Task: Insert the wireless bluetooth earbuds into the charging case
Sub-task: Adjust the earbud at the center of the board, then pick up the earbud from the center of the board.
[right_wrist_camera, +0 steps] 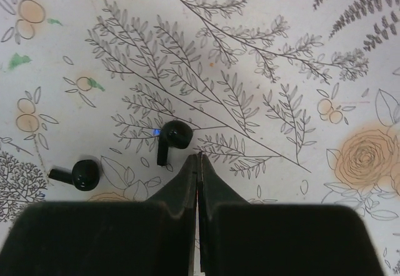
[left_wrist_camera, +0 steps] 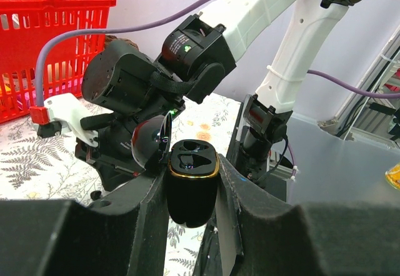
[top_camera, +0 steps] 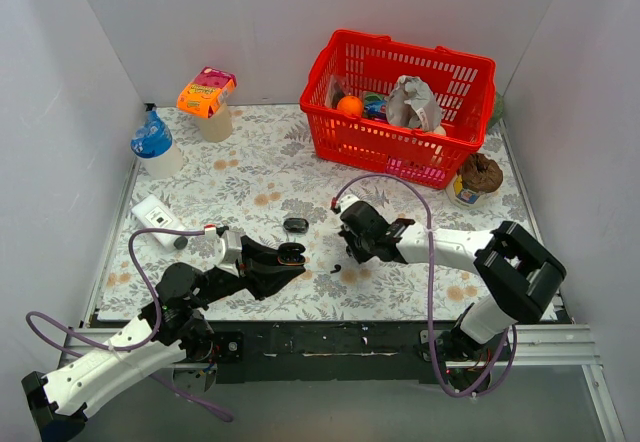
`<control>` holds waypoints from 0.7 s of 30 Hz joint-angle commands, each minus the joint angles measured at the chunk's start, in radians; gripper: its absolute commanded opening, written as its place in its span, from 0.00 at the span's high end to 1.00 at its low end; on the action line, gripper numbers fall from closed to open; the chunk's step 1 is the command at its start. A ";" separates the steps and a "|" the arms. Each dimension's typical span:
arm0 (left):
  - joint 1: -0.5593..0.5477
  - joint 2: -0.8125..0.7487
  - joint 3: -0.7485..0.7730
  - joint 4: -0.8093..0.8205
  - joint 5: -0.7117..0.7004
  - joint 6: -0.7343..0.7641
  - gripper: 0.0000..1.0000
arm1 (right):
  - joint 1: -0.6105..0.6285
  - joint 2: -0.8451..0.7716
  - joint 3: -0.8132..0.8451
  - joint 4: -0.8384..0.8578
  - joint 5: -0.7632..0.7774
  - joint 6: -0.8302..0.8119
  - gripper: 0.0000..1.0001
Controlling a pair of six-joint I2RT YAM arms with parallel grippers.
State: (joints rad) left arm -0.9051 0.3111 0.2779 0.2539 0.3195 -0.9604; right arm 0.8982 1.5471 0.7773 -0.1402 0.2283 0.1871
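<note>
My left gripper (top_camera: 288, 258) is shut on the black charging case (left_wrist_camera: 190, 185), gripping its sides, lid (left_wrist_camera: 150, 142) flipped open. Its gold-rimmed top faces up and both sockets look empty. Two tiny black earbuds with short stems lie on the floral tablecloth in the right wrist view, one (right_wrist_camera: 172, 135) just left of and beyond my fingertips, the other (right_wrist_camera: 78, 175) farther left. My right gripper (right_wrist_camera: 200, 158) is shut and empty, tips close above the cloth beside the nearer earbud. In the top view one earbud (top_camera: 336, 268) shows below the right gripper (top_camera: 346, 252).
A black oval pebble-like piece (top_camera: 295, 225) lies just beyond the case. A red basket (top_camera: 400, 157) with items stands at the back right, a brown-topped cup (top_camera: 478, 177) beside it. Two cups (top_camera: 155, 144) (top_camera: 208, 102) and a white box (top_camera: 158, 214) stand at the left.
</note>
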 commanded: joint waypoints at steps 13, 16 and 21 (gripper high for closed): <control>0.000 -0.001 0.043 -0.004 -0.017 0.006 1.00 | -0.004 0.002 0.285 -0.274 0.008 0.143 0.43; 0.000 0.005 0.046 -0.004 -0.016 0.002 1.00 | -0.004 0.080 0.326 -0.317 0.011 0.166 0.42; 0.000 -0.001 0.046 -0.008 -0.014 0.002 1.00 | 0.001 0.146 0.349 -0.337 0.028 0.212 0.42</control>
State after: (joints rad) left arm -0.9051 0.3115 0.2817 0.2470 0.3138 -0.9611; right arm 0.8921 1.6650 1.0908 -0.4114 0.2508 0.3470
